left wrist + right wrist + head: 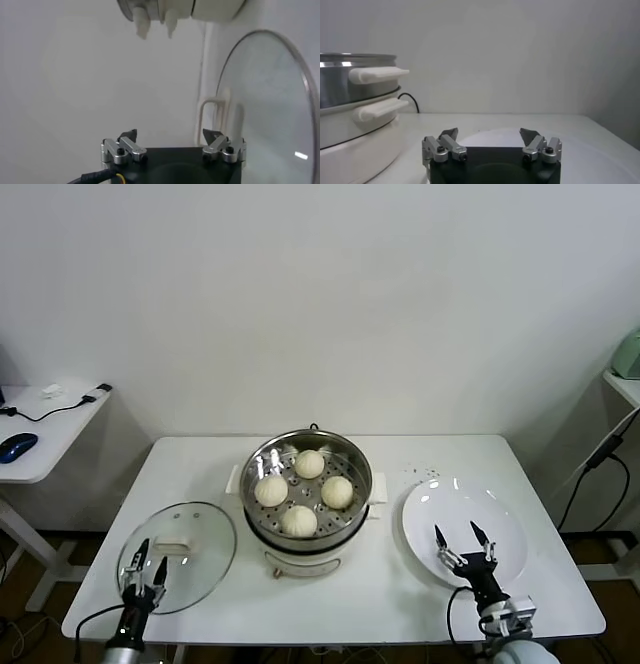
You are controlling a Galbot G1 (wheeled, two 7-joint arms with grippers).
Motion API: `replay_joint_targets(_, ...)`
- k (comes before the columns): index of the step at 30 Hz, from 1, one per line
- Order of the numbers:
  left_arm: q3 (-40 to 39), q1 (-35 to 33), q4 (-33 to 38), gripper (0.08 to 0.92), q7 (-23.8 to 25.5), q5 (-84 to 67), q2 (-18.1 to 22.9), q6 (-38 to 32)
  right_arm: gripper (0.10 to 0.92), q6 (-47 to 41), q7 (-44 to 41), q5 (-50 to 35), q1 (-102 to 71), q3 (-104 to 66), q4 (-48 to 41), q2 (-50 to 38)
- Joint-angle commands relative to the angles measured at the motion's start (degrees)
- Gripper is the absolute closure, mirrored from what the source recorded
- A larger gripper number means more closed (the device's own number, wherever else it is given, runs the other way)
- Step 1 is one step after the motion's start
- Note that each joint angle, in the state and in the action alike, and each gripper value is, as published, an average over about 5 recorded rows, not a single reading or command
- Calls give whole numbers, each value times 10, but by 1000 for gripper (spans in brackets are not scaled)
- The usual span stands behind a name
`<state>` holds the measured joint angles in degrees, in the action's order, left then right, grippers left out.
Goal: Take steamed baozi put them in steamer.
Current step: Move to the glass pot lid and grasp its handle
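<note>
Two grippers sit low in the frame, both with fingers apart and empty: the left gripper (146,561) at lower left over the round glass lid (200,569), the right gripper (461,541) at lower right over the flat white plate (505,529). Farther back, at centre, four cream-white domed baozi (301,521) already lie in the shiny steel steamer (352,511). They look soft, light and easily dented; a gentle grip across the sides would suit.

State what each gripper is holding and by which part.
Nothing is held. The left gripper is open over the round glass lid; the right gripper is open over the flat white plate.
</note>
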<state>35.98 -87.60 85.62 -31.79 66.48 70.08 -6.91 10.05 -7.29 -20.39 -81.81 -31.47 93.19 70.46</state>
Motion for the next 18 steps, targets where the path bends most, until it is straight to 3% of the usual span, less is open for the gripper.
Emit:
replay_joint_targets(1, -2, 33, -38, 177, 1, 42, -9, 9, 203, 1, 1, 9, -4, -4, 0, 7)
replay_joint_targets(18, -18, 82, -68, 177, 36, 48, -7, 36, 203, 3, -3, 19, -4, -3, 2, 9)
